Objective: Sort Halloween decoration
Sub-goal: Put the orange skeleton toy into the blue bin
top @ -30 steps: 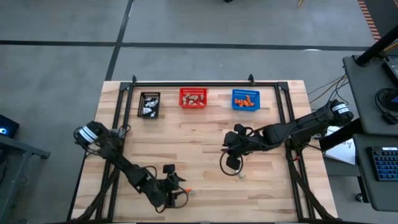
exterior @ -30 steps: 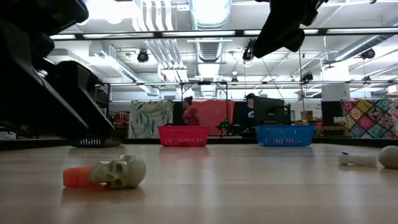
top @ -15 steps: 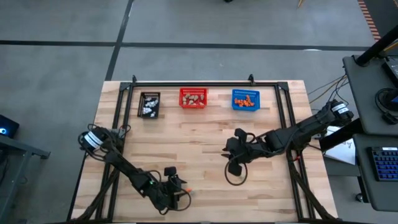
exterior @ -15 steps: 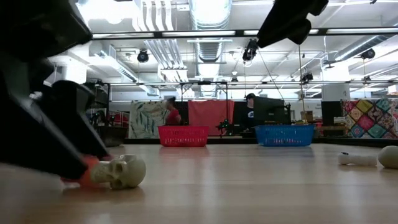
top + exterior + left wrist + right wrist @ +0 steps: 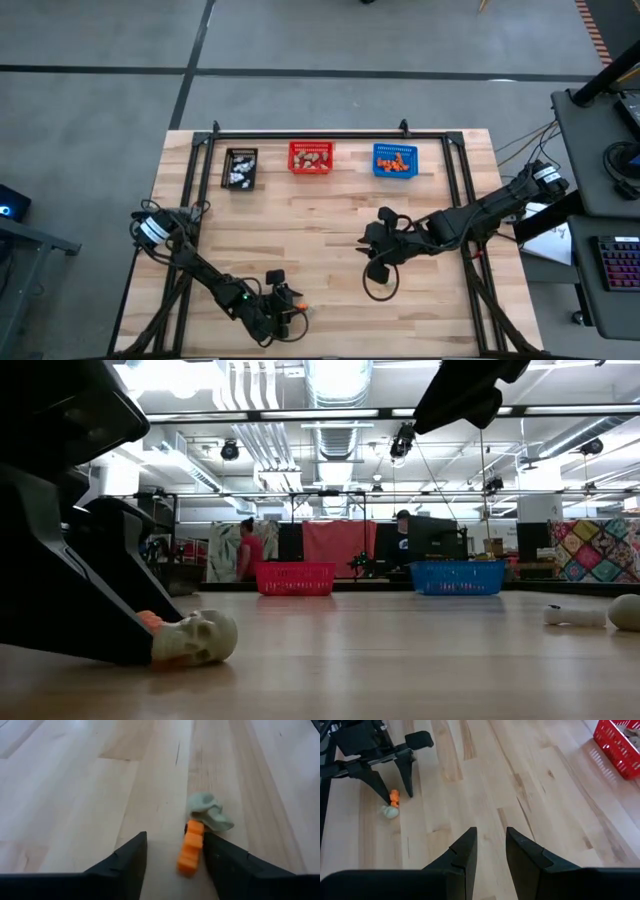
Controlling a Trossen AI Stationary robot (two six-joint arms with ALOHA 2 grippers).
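Up high, looking down, the left gripper (image 5: 288, 305) is low at the near edge of the table (image 5: 330, 210). A tiny orange piece (image 5: 297, 295) sits by its tips. The right gripper (image 5: 378, 268) hangs over the middle of the table with nothing in it. Far back stand a black basket (image 5: 240, 167), a red basket (image 5: 311, 157) and a blue basket (image 5: 394, 160), each with small bits inside.

From table height, a little skull (image 5: 196, 638) lies on the wood. The orange piece (image 5: 150, 621) peeks out behind it, right against the big dark gripper.

From the left wrist, the two dark fingers (image 5: 122, 865) stand apart, one on each side of the orange piece (image 5: 191, 852). They have not pinched it yet. The skull (image 5: 209, 812) touches its far end.

From the right wrist, that arm's fingers (image 5: 462, 857) are a little apart and hold nothing. The skull and orange piece lie far off by the other arm.

I think the orange piece is light, hard and a bit slippery, so it could pop out. Pinching its long sides near the middle looks best, and gently, so the skull is not dragged along.
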